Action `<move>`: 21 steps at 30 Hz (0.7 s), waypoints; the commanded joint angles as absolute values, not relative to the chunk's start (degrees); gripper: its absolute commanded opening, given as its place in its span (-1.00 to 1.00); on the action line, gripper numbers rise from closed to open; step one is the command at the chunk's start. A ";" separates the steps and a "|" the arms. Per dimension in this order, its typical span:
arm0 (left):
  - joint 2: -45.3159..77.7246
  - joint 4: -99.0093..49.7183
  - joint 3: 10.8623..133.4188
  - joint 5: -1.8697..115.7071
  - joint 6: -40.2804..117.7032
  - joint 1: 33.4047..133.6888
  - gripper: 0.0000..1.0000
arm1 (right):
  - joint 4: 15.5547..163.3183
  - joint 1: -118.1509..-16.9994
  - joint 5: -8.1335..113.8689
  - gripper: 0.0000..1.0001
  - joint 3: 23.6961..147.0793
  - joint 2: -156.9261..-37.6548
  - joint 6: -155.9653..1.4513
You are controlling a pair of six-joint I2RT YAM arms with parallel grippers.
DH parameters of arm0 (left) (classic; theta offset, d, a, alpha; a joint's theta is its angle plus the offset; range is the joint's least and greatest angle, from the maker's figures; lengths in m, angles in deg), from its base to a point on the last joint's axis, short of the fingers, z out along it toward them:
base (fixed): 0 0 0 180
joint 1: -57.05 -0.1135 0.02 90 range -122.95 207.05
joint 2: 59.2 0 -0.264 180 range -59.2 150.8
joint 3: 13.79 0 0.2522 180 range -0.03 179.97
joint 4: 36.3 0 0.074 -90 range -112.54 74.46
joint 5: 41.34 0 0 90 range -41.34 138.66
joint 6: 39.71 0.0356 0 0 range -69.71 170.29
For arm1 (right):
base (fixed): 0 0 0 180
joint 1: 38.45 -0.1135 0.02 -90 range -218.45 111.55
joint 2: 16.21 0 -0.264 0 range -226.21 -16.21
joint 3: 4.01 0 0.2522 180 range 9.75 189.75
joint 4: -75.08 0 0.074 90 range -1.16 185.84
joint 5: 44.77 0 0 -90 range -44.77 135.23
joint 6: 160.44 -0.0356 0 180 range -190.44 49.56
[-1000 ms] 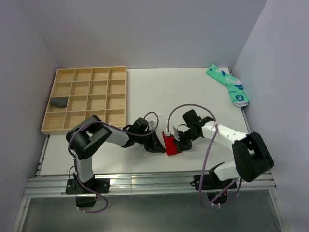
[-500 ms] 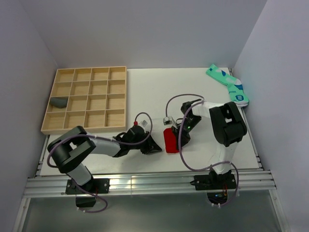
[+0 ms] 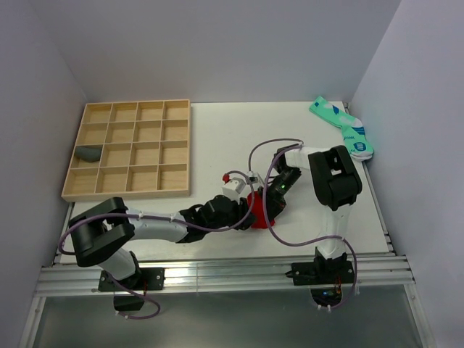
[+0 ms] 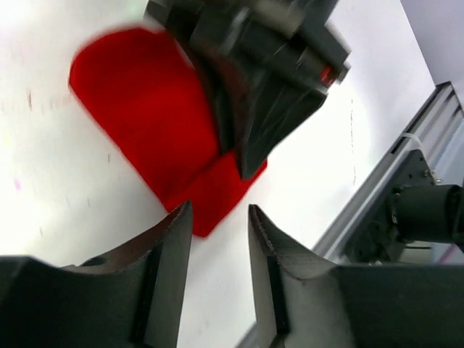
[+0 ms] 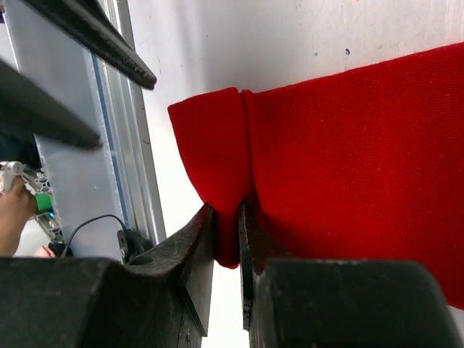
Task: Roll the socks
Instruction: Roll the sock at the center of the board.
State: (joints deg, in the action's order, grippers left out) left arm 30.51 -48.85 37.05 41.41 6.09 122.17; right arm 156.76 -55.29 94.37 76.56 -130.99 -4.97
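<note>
**A:** Over to the right of the tray (image 3: 130, 148), toward the near edge: red sock (image 3: 257, 217), flat on the table, stretched roughly far-to-near.

**B:** Caught at its near end, too. Clenched hard on a small raised fold there by the right gripper (image 5: 226, 217).

**A:** And on the tray side of it, partly open and holding nothing: left gripper (image 4: 219, 214).

**B:** Aimed straight at that same near end, though, with the flap just ahead of the gap.

**A:** Nearer to that flap than to anything else, by the look of it. Probably calls for coming in along the long axis, not across it.

**B:** Agreed. Needs care around those clamped fingers, sitting just beside the flap. Hardly any room to slip in.

**A:** And the grey sock (image 3: 88, 153)?

**B:** Tucked in the tray, leftmost column, well apart from all this. Not yet brought together, not yet rolled. Looks like early going.
</note>
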 commanded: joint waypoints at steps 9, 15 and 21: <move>38.44 -49.09 46.02 47.68 26.12 122.09 -0.05 | 156.25 -55.06 91.55 -0.70 78.48 -133.10 -5.84; 42.05 -49.08 47.35 51.28 26.74 120.86 -0.04 | 156.87 -55.06 91.63 -0.70 79.10 -133.54 -5.93; 44.68 -50.93 47.17 54.54 24.81 119.10 -0.09 | 155.82 -55.06 91.19 -0.70 78.49 -133.37 -6.54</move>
State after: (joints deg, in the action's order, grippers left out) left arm 43.43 -48.56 45.86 51.55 24.51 119.94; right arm 157.75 -55.29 94.13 77.63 -132.61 -6.81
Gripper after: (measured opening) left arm 0.462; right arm 0.219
